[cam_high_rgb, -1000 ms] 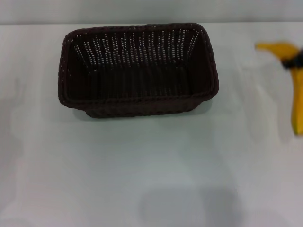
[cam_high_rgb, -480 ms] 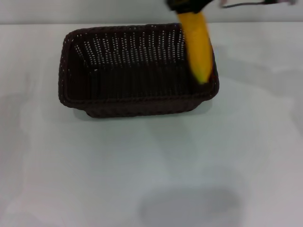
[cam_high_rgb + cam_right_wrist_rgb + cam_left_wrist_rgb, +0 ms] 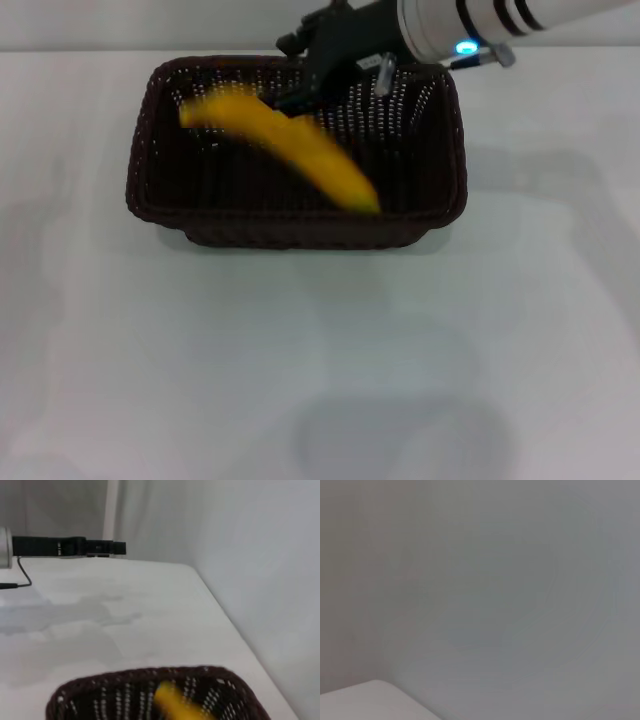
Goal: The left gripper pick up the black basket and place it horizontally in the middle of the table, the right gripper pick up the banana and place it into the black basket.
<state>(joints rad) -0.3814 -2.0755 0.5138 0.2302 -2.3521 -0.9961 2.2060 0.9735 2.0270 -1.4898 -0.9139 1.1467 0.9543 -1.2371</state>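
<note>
The black basket (image 3: 300, 232) lies lengthwise at the back of the white table (image 3: 320, 360). The yellow banana (image 3: 285, 145) is inside it, slanted from the back left towards the front right, and blurred. My right gripper (image 3: 288, 72) reaches in over the basket's back rim, just above the banana, with its jaws apart and nothing between them. The right wrist view shows the basket's rim (image 3: 100, 680) and one end of the banana (image 3: 175, 705). The left gripper (image 3: 107, 547) hangs level over the far side of the table, away from the basket.
The right arm's white segment with black bands and a blue light (image 3: 465, 47) crosses the basket's back right corner. A thin cable (image 3: 20, 577) hangs under the left arm. Bare tabletop lies in front of the basket and on both sides.
The right gripper carried the banana from the right edge to above the basket, then lowered to the back rim. The banana went from hanging upright to slanting inside the basket.
</note>
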